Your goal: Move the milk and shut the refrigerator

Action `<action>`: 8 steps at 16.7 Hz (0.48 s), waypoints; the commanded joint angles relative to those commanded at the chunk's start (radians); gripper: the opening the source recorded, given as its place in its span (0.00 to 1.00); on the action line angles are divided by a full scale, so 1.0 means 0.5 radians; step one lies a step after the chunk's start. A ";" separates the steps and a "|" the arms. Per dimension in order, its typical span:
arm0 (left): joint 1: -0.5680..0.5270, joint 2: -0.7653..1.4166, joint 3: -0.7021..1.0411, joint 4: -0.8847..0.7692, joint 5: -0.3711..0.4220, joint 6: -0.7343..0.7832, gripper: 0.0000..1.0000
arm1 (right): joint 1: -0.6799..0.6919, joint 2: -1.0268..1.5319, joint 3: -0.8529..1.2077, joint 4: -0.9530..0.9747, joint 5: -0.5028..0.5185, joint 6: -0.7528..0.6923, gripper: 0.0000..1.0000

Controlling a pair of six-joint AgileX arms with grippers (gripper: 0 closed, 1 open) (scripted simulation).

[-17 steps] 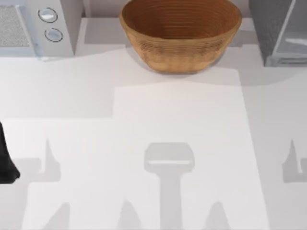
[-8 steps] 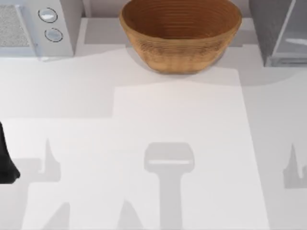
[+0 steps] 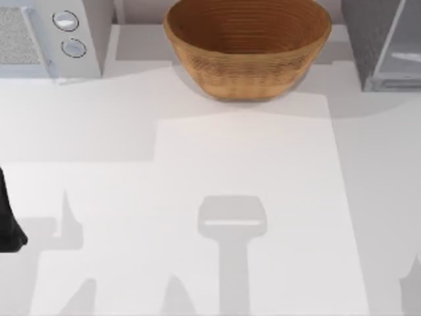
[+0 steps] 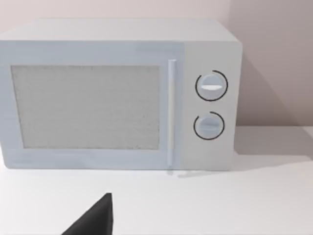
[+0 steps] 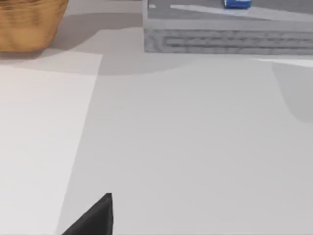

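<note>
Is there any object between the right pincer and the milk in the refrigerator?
Nothing visible is. In the right wrist view, bare table runs up to the refrigerator, where the milk stands on the floor inside. The basket sits off to one side.

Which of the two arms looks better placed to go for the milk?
The right, probably. Its wrist camera faces the refrigerator with the milk inside, at the table's right. The left arm sits at the left edge, facing the microwave.

Right arm's shadow (image 3: 413,284) lower, nearer edge.
</note>
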 joint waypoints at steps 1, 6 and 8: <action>0.000 0.000 0.000 0.000 0.000 0.000 1.00 | 0.000 -0.083 0.068 -0.172 0.001 -0.001 1.00; 0.000 0.000 0.000 0.000 0.000 0.000 1.00 | 0.000 -0.379 0.307 -0.746 0.005 -0.002 1.00; 0.000 0.000 0.000 0.000 0.000 0.000 1.00 | 0.001 -0.425 0.344 -0.825 0.006 -0.002 1.00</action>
